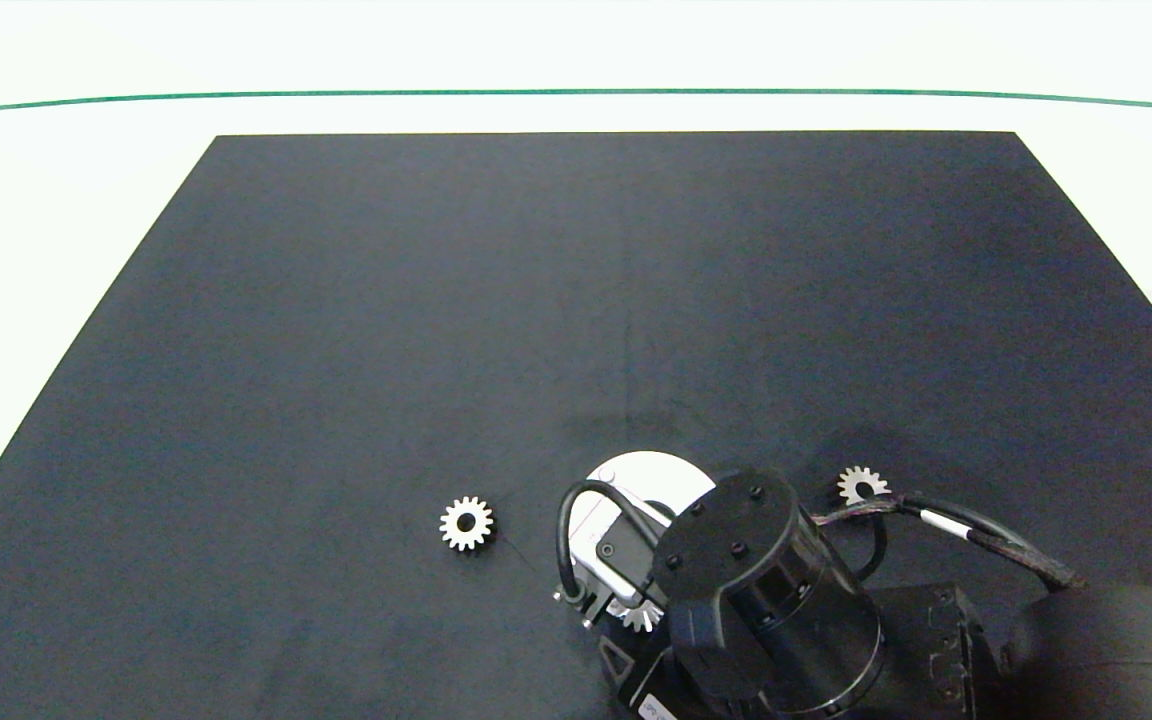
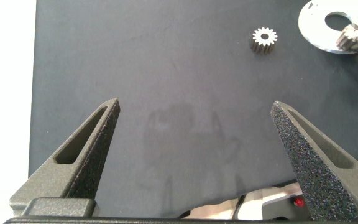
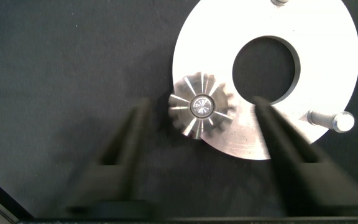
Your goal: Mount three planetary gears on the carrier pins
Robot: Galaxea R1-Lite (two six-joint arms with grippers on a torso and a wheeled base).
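One planetary gear (image 3: 199, 107) sits on a carrier pin at the rim of the white carrier disc (image 3: 328, 37), between the spread, empty fingers of the right pincer (image 3: 199, 127). Two pins (image 3: 339, 121) remain bare; two gears (image 1: 466, 523) lie on the black mat (image 1: 576, 300). Risk: a finger catching the teeth may unseat the gear. The left pincer (image 2: 194, 109) hovers wide open, well apart.
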